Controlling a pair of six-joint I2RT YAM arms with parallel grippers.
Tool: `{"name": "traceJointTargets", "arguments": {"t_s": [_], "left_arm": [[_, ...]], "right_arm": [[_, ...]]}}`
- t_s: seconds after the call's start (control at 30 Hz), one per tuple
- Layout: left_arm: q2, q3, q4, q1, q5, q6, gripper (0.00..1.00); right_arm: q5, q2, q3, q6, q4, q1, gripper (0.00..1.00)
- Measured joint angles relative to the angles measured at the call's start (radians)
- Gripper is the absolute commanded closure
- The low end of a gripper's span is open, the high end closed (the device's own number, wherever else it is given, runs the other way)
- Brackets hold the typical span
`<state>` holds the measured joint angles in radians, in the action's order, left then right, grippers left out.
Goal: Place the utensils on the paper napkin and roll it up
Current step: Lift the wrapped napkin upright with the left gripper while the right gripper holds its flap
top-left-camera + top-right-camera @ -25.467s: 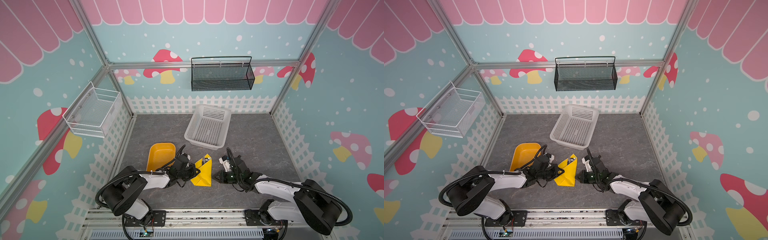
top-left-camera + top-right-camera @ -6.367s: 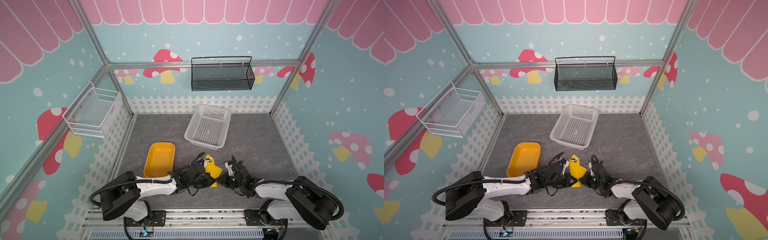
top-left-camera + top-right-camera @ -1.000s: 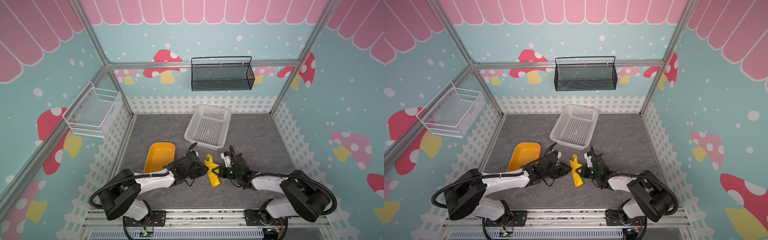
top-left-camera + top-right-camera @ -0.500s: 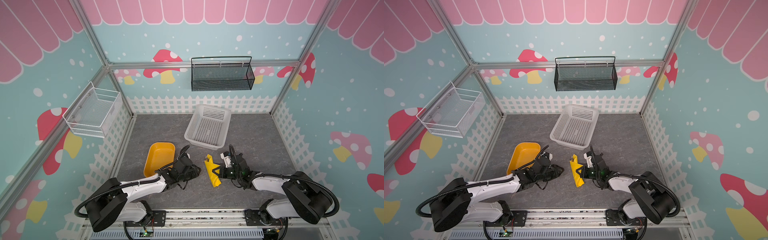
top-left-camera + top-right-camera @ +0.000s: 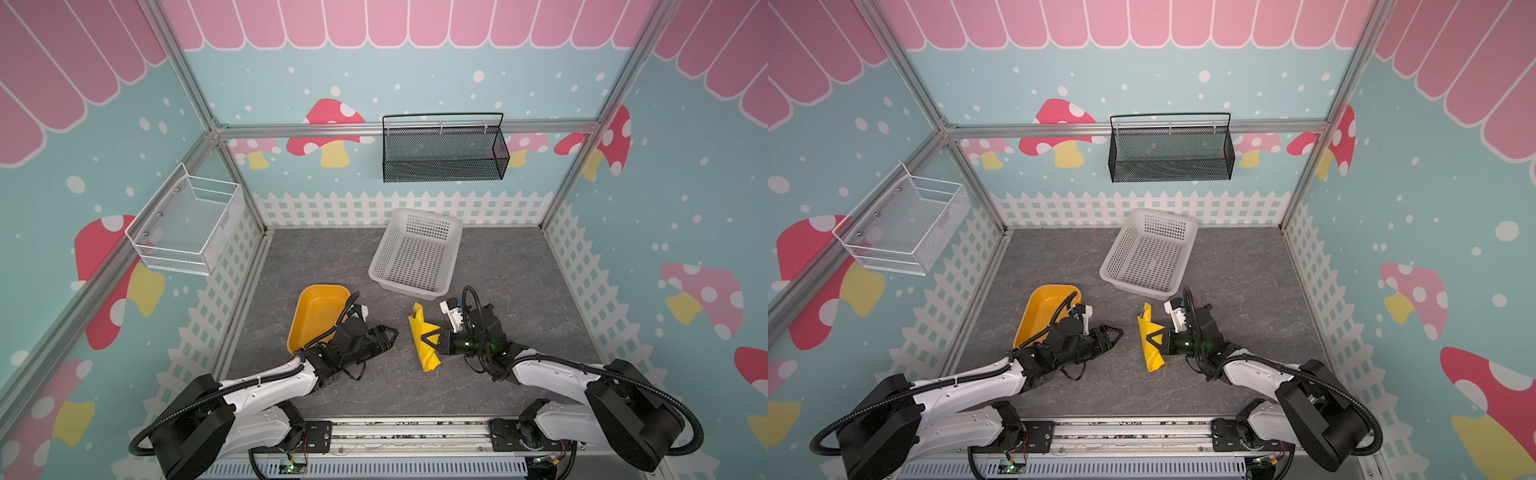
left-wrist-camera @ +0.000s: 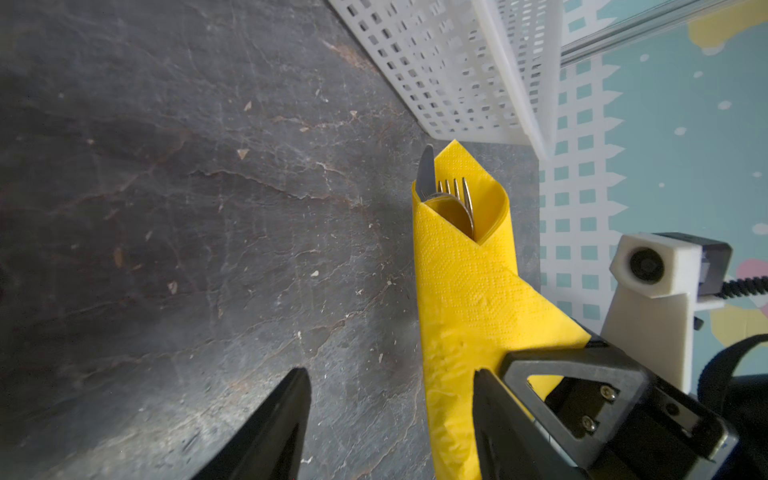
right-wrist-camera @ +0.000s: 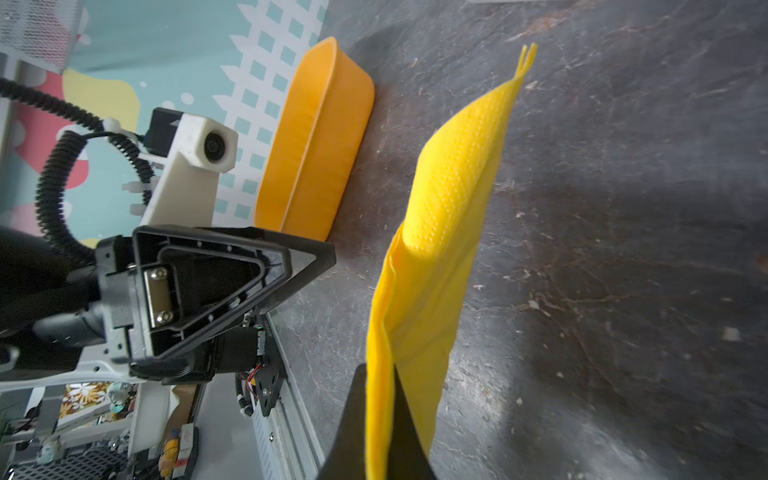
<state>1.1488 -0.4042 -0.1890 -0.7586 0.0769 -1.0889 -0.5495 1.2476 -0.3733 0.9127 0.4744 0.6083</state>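
Observation:
The paper napkin (image 5: 419, 324) (image 5: 1146, 324) is held rolled into a narrow yellow bundle above the grey floor, in front of the white basket. In the left wrist view the utensils stick out of the roll's open end: the knife tip (image 6: 425, 170), the fork tines (image 6: 455, 187) and a spoon rim under them. My right gripper (image 5: 425, 340) (image 7: 378, 415) is shut on a flap of the napkin (image 7: 449, 208) at mid-length. To the roll's left my left gripper (image 5: 391, 334) (image 6: 390, 386) stands open over bare floor, apart from it.
The white perforated basket (image 5: 415, 262) stands just behind the roll. An orange-yellow plastic tray (image 5: 316, 307) (image 7: 316, 141) lies left of my left arm. A black mesh rack (image 5: 442, 153) hangs on the back wall and a white wire basket (image 5: 187, 228) on the left wall.
My left gripper has opened, let go of the napkin roll and drawn back to the left. The right gripper has closed on the napkin.

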Motion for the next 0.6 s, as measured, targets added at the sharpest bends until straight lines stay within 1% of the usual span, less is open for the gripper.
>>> {"name": "traceJointTargets", "arguments": {"t_s": [0.07,0.3,0.6], "left_arm": [[-0.021,0.017,-0.036,0.018,0.02,0.001,0.27],[-0.061,0.029,-0.196,0.069,0.135,-0.003,0.24],[-0.081,0.029,-0.35,0.099,0.24,-0.012,0.2]], "right_arm": [[-0.024,-0.02,-0.008,0.0,0.005,0.0,1.0],[-0.08,-0.08,-0.071,0.004,0.015,0.0,1.0],[-0.124,-0.114,-0.16,0.021,0.027,0.0,1.0]]}}
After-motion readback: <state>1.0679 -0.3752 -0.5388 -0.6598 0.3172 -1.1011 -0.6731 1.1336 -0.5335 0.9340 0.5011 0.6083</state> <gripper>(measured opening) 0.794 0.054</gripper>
